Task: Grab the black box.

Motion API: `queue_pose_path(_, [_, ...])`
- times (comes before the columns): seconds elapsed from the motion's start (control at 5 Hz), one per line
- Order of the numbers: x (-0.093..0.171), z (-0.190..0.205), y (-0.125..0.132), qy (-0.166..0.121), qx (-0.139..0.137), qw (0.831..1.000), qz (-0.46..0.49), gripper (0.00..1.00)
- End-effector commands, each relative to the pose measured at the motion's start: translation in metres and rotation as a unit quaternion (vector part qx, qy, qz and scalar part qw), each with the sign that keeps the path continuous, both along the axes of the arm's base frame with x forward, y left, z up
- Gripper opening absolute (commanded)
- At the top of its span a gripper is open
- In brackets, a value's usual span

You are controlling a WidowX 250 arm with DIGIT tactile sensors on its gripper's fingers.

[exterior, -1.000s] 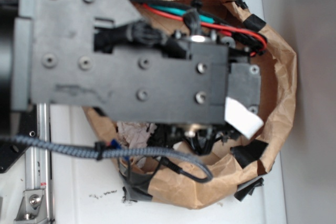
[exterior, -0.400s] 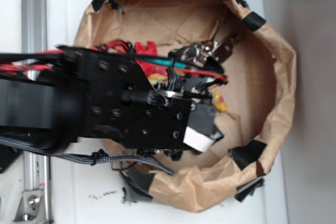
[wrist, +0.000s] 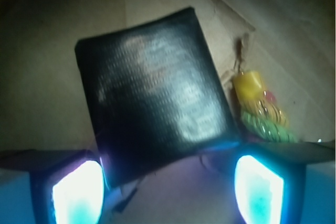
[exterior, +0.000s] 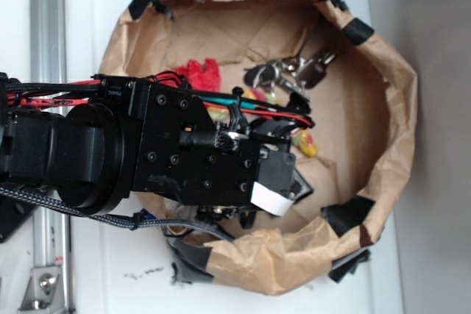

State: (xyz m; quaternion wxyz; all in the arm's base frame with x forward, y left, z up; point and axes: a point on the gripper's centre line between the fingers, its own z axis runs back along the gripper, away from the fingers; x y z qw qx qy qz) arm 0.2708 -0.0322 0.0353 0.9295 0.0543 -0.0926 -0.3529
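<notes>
- Since a moment ago the black robot arm (exterior: 132, 148) has slid a little lower and left in the exterior view, uncovering more of the bunch of metal keys (exterior: 291, 73) and the crumpled red scrap (exterior: 200, 73) beyond it.
- A white desk (exterior: 132, 270) carries a brown paper ring patched with black tape (exterior: 390, 130); a silver metal rail (exterior: 45, 27) runs along the desk's edge.
- Inside the ring the floor is plain brown cardboard (wrist: 47, 77).
- In the wrist view the fingers (wrist: 168, 187) stand spread wide, their two glowing blue-white pads (wrist: 79, 192) well apart.
- The small flat glossy black square box (wrist: 155, 93) lies tilted on the cardboard, its near edge reaching between the pads; whether either pad touches it cannot be told.
- A yellow, green-striped toy piece (wrist: 262, 108) lies just beside the box, off the right pad.
</notes>
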Motion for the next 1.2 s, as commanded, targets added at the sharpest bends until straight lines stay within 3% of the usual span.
queue_pose_path(0.0, [0.027,0.011,-0.037,-0.017,-0.038,0.997,-0.070,1.00])
queue_pose_path(0.2, [0.031,0.004,-0.047,-0.019,-0.023,0.996,-0.082,1.00])
queue_pose_path(0.4, [0.032,-0.013,-0.051,0.011,-0.031,0.996,-0.084,1.00])
queue_pose_path(0.6, [0.025,-0.010,-0.044,0.026,-0.038,0.996,-0.073,0.00])
queue_pose_path(1.0, [-0.023,0.047,0.035,-0.002,-0.047,0.996,0.073,0.00])
